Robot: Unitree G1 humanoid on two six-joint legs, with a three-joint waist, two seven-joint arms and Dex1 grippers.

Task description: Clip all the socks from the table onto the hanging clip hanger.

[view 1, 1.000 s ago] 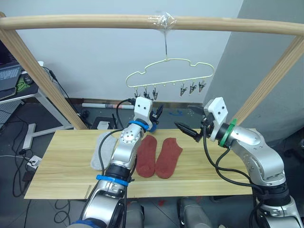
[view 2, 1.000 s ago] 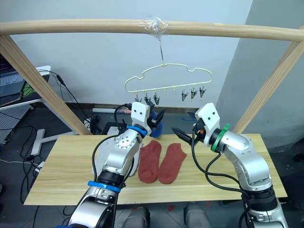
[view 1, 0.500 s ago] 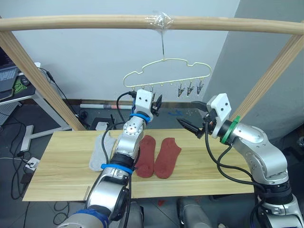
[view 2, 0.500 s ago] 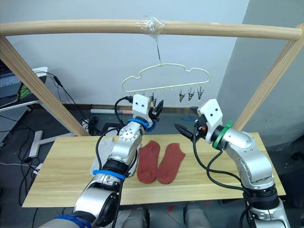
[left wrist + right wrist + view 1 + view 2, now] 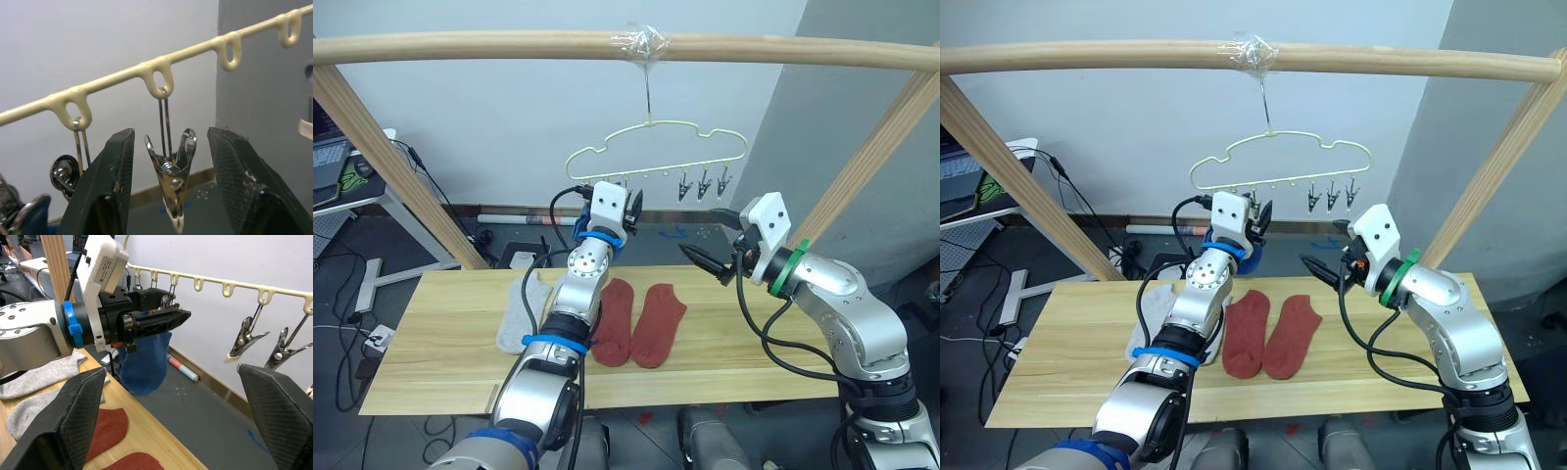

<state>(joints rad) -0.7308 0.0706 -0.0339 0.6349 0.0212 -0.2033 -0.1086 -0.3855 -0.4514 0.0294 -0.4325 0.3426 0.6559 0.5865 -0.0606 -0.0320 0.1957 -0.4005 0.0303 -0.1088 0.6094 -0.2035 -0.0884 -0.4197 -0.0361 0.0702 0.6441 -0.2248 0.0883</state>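
A thin cream-yellow wire clip hanger point(image 5: 656, 152) with a wavy top hangs by its hook from above, small dark metal clips point(image 5: 704, 183) dangling along its bar. A blue ankle sock point(image 5: 145, 362) hangs limp beneath the bar's left end. On the long light wooden plank table point(image 5: 440, 352) two rust-red ankle socks point(image 5: 636, 322) lie flat side by side near the middle, and two light grey ankle socks point(image 5: 517, 312) lie just to their left.

arms: we wear silver metal shells, looped black cables
left wrist point(image 5: 589, 229): blue ring
right wrist point(image 5: 789, 264): green ring
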